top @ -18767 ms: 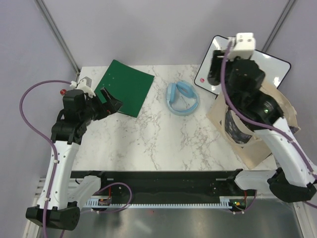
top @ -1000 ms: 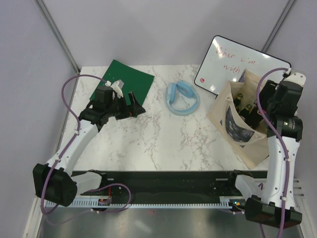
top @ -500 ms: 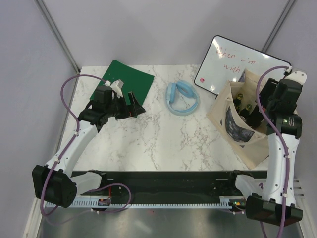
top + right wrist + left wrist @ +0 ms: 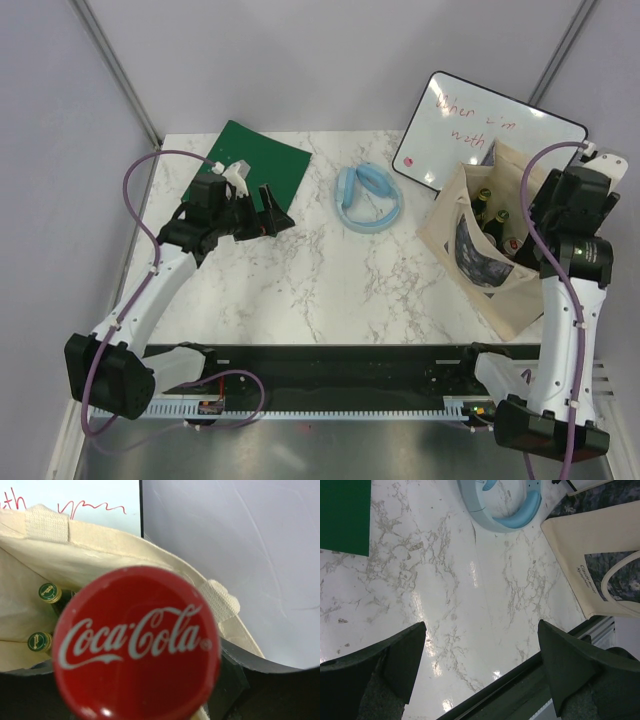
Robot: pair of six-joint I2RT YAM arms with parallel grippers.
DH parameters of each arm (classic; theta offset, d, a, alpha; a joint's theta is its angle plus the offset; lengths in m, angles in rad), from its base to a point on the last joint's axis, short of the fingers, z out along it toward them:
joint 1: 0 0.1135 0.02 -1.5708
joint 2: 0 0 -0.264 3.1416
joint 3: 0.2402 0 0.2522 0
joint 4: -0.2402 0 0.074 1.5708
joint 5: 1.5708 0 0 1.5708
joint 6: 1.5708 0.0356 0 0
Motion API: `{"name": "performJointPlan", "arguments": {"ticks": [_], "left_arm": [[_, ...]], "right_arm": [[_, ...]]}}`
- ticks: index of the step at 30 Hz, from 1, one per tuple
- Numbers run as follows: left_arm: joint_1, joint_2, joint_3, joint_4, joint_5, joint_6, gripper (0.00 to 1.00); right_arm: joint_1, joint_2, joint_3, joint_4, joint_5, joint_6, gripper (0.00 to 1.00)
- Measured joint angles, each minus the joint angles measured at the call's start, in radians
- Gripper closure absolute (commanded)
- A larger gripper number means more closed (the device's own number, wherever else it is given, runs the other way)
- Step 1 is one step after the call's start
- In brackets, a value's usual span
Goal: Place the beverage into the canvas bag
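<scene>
Left pincer (image 4: 481,625): spread wide, with nothing between its two dark fingers (image 4: 400,655). It hangs over the bare marble table (image 4: 450,580).

Right pincer (image 4: 542,215): at the right-hand rim of the canvas bag, aimed into its open mouth. A red cap fills the wrist view and the fingers show low on either side of it, closed on the bottle.

Beverage (image 4: 137,642): a bottle with a red Coca-Cola cap, straight in front of the right pincer's camera. Dark pincer parts show low on either side of it. It stands at the bag's mouth with the cloth wall behind it; how deep it sits cannot be told.

Canvas bag (image 4: 445,228): tan, boxy, upright and open, directly before the right pincer. It is well apart from the left pincer, ahead of it and to its right, where a printed side and a loop handle show.

Green-capped bottles (image 4: 48,592): two, inside the bag, beyond the red cap and to its left as the right pincer sees them.

White board (image 4: 480,120): bears red writing and lies past the bag from the right pincer.

Blue ring (image 4: 368,197): a light-blue open band on the table, ahead of the left pincer, between it and the bag.

Green sheet (image 4: 255,170): flat on the table, just beside the left pincer, ahead and to its left.
</scene>
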Motion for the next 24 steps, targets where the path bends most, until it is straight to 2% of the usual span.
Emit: {"name": "performJointPlan", "arguments": {"ticks": [9,16,18,19,20,24], "left_arm": [[0.0,-0.009,0.0,0.001,0.003,0.0,0.0],[0.0,-0.009,0.0,0.002,0.003,0.0,0.0],[0.0,-0.009,0.0,0.002,0.003,0.0,0.0],[0.0,-0.009,0.0,0.002,0.003,0.0,0.0],[0.0,-0.009,0.0,0.002,0.003,0.0,0.0],[0.0,-0.009,0.0,0.002,0.003,0.0,0.0]], "right_arm": [[0.0,-0.079,-0.244,0.103,0.018,0.012,1.0],[0.0,-0.098,-0.325,0.229,0.021,0.016,0.99],[0.0,-0.101,-0.353,0.254,0.018,0.022,0.94],[0.0,-0.1,-0.369,0.265,0.016,0.028,0.85],[0.0,-0.098,-0.381,0.268,0.013,0.032,0.82],[0.0,-0.082,-0.42,0.266,0.004,0.049,0.78]]}}
